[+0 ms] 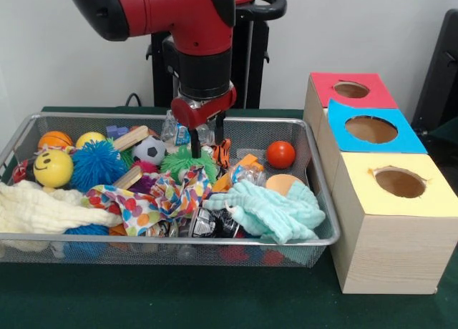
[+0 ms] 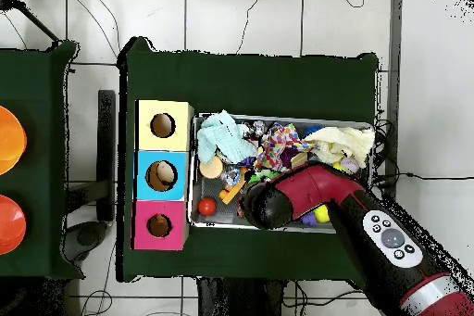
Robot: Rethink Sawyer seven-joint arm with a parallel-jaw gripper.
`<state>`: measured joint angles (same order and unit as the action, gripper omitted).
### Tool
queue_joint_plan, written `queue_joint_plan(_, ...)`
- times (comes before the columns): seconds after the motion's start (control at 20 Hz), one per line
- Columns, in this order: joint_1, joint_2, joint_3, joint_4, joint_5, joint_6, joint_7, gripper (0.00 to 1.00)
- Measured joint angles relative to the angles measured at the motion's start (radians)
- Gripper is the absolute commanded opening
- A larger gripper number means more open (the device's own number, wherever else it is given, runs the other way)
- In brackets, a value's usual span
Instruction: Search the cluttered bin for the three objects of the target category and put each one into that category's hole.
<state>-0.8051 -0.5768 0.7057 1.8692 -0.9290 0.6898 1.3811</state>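
The green surface [image 1: 143,300] carries the bin [image 1: 215,240], with the wooden box [image 1: 386,243] just beside it. On that box the red-ringed hole [image 1: 351,89] lies farthest from the camera in the front view, and nothing shows inside it. The arm [image 1: 179,14] reaches down over the far middle of the bin. The gripper [image 1: 204,139] is low among the clutter — it is parted and holding nothing. An orange tiger-striped plush [image 1: 222,151] sits just beside the gripper. No other plush shows; cloths [image 1: 268,211] cover much of the near half. Judgement: the search is at its start. Close only on the striped toy, clear of the green spiky ball [image 1: 184,161], and lift straight up before heading for the hole.
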Motion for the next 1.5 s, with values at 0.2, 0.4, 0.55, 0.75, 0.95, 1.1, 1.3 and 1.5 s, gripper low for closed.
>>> queue_joint_plan(0.2, 0.001, 0.019, -0.008, 0.002, -0.029, -0.053, 0.0, 1.0)
queue_joint_plan(0.4, 0.0, 0.033, -0.016, 0.002, -0.038, -0.078, 0.0, 1.0)
queue_joint_plan(0.55, 0.0, 0.042, -0.017, 0.002, -0.038, -0.082, 0.0, 1.0)
queue_joint_plan(0.75, 0.001, 0.055, -0.018, 0.002, -0.038, -0.082, 0.0, 1.0)
queue_joint_plan(0.95, 0.001, 0.062, -0.018, 0.002, -0.038, -0.085, 0.0, 1.0)
queue_joint_plan(1.1, 0.001, 0.07, -0.018, 0.002, -0.038, -0.097, 0.0, 1.0)
queue_joint_plan(1.3, -0.001, 0.076, -0.018, 0.002, -0.038, -0.12, 0.0, 1.0)
queue_joint_plan(1.5, -0.012, 0.085, -0.017, 0.002, -0.038, -0.148, 0.0, 1.0)
